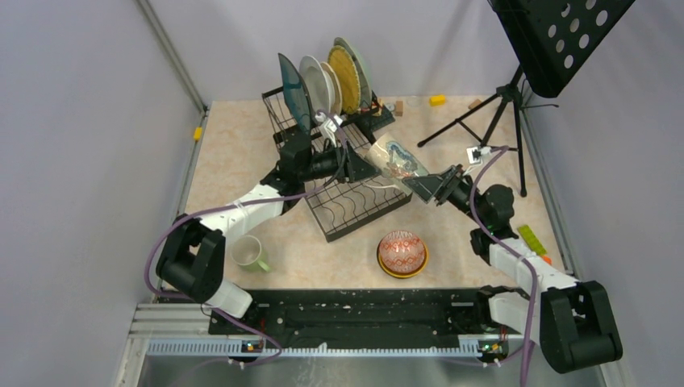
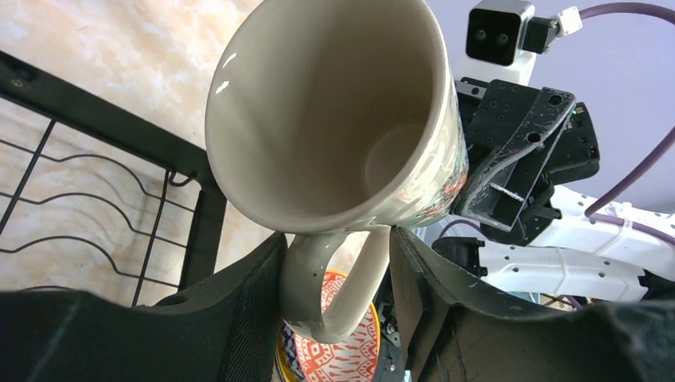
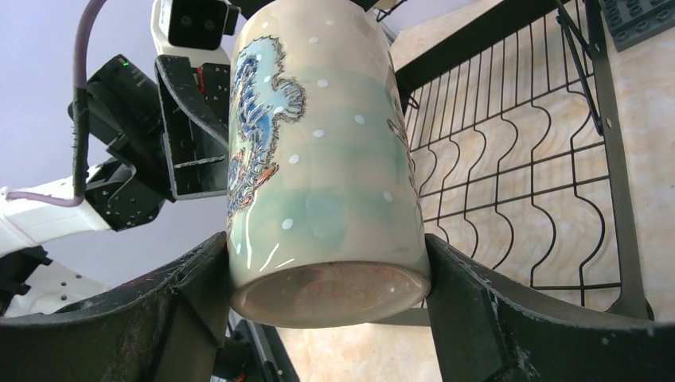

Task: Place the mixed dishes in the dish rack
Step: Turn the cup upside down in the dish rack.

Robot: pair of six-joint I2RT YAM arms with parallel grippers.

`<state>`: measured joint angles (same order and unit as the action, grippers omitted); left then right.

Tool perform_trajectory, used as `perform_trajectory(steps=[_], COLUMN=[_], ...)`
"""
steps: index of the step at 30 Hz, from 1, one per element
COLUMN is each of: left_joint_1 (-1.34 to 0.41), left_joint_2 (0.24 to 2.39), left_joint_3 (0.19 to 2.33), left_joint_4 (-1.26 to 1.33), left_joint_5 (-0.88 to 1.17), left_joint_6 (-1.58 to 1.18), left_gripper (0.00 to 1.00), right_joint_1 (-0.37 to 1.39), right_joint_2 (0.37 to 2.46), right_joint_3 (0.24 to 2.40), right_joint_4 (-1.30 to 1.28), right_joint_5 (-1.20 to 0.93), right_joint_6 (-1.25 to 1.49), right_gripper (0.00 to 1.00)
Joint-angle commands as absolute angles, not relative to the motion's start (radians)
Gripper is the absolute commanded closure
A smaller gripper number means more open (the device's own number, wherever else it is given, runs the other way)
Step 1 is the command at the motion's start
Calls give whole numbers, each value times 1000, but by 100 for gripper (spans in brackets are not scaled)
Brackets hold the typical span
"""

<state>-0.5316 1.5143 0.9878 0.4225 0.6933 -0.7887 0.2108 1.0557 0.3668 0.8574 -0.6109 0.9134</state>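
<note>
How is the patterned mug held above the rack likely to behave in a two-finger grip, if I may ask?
The patterned mug shows glossy highlights, so it may slip in the right gripper. It looks like rigid ceramic, probably chipping if dropped on the dish rack. Its handle would likely stop it rolling.

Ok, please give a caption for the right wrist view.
Right claw clamps the painted mug, dish rack behind it.

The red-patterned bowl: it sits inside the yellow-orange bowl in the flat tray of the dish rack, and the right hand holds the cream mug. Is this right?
Not the tray. The red-patterned bowl sits inside the yellow-orange bowl on the table, nearer the arms than the dish rack, as the top external view shows. The right hand does hold the cream mug.
</note>
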Motion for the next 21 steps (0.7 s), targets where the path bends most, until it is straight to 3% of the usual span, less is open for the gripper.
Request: perform_trajectory(steps=[1, 3, 8, 14, 16, 21], left_joint_1=[-531, -530, -530, -529, -529, -528], left_joint_2=[1458, 1456, 1451, 1450, 1456, 1474], left_joint_3=[984, 979, 957, 913, 895, 828], left_joint_4=[449, 438, 446, 560, 640, 880], left_joint_5=[693, 692, 711, 722, 735, 760], left_joint_6=[-750, -732, -668, -622, -599, -535], left_gripper=[47, 50, 76, 96, 100, 100], right_joint_1=[239, 262, 314, 316, 317, 316], right_joint_2=[1018, 1012, 983, 963, 963, 952], right_joint_3=[420, 429, 414, 347, 321, 282], right_joint_4=[899, 878, 917, 1073, 1138, 1230], right_joint_5=[-597, -600, -608, -640, -653, -698], right_joint_6=[824, 784, 649, 589, 583, 569], right_gripper=[100, 100, 100, 100, 100, 100])
